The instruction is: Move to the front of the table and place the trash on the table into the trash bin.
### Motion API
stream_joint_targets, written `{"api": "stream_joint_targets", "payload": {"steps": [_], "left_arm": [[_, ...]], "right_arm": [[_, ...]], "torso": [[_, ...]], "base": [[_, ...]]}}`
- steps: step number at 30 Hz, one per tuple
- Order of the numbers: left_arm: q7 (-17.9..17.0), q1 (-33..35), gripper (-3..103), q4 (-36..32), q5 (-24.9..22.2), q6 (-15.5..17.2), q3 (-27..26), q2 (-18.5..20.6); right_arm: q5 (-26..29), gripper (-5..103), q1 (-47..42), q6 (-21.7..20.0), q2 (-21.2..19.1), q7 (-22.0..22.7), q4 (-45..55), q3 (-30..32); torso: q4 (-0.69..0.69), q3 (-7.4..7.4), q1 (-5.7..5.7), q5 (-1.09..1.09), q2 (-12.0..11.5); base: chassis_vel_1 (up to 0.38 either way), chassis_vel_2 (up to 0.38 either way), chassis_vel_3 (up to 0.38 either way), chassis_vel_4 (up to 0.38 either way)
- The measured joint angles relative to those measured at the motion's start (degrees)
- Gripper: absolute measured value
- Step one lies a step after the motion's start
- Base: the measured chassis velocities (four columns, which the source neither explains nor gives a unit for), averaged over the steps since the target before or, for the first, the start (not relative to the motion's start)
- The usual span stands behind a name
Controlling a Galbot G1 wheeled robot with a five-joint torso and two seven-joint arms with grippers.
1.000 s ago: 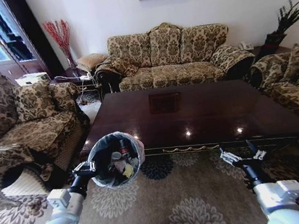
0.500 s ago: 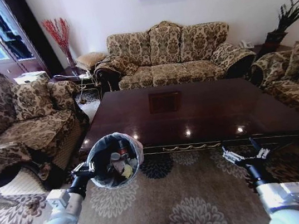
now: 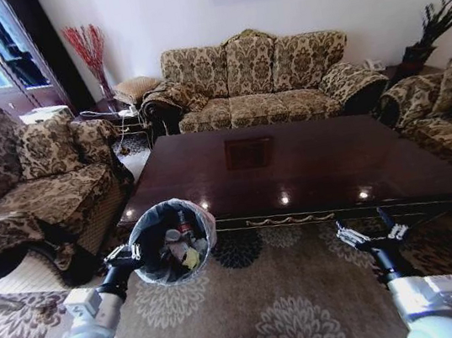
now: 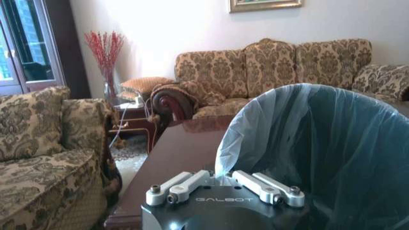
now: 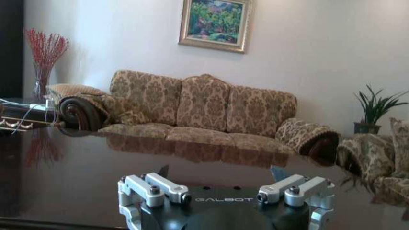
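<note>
Bins: one trash bin, black, whitish liner, trash inside.
My left hand: clamped on its rim.
My right hand: spread wide, holding nothing, beside the table.

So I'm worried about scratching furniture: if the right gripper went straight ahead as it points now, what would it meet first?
Probably the table. The open right gripper points at its near edge; whether it would hit the apron or skim the top is unclear.
</note>
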Motion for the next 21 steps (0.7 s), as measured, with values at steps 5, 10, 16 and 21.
{"api": "stream_joint_targets", "payload": {"steps": [5,10,16,21], "left_arm": [[0.0,-0.2,0,0.0,-0.5,-0.1,0.0,0.2],[-0.1,-0.6,0,0.0,-1.1,-0.1,0.0,0.5],[-0.1,-0.7,0,0.3,-1.1,-0.2,0.1,0.4],[-0.1,-0.7,0,0.5,-1.1,-0.3,0.1,0.4]], "right_arm": [[0.0,100,0.0,0.0,0.0,0.0,0.0,0.0],[0.0,100,0.0,0.0,0.0,0.0,0.0,0.0],[0.0,100,0.0,0.1,0.0,0.0,0.0,0.0],[0.1,100,0.0,0.1,0.0,0.0,0.0,0.0]], "torso": [[0.00,-0.50,-0.32,0.00,-0.8],[0.00,-0.84,-0.56,0.00,-1.4],[0.00,-0.83,-0.54,0.00,-1.4],[0.00,-1.02,-0.72,0.00,-1.7]], "base": [[0.000,0.000,0.000,0.000],[0.012,-0.010,-0.011,0.005],[0.094,-0.091,-0.116,0.098],[0.204,-0.200,-0.227,0.215]]}}
